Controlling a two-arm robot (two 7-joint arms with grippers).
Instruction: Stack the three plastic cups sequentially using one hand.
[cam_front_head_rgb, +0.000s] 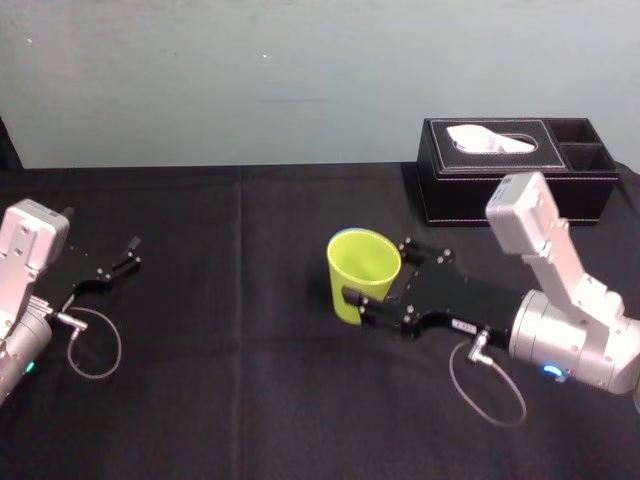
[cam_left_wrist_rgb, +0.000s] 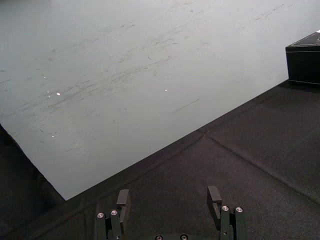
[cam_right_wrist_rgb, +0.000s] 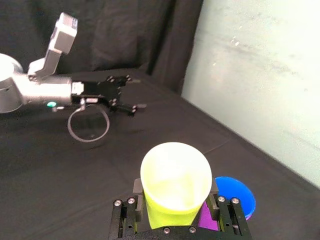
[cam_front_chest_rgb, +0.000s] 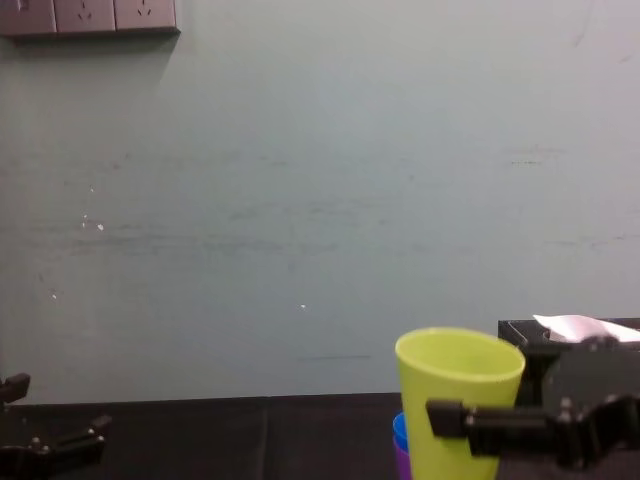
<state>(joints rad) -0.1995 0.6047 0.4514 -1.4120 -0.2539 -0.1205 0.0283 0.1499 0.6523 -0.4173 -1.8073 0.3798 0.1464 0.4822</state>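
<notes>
One yellow-green cup (cam_front_head_rgb: 358, 285) sitting squeezed in right gripper (cam_front_head_rgb: 378, 272), frame centre; blue cup (cam_right_wrist_rgb: 237, 192), purple cup (cam_right_wrist_rgb: 209, 220) peeking just beside. Left gripper (cam_front_head_rgb: 118, 262) resting far left, spread wide.

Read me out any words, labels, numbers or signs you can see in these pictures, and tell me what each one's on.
No text can be read here.
White label on the right gripper: too small to read.
Yellow-green cup, held in its jaws: no print visible.
Black tissue box: no lettering visible.
</notes>
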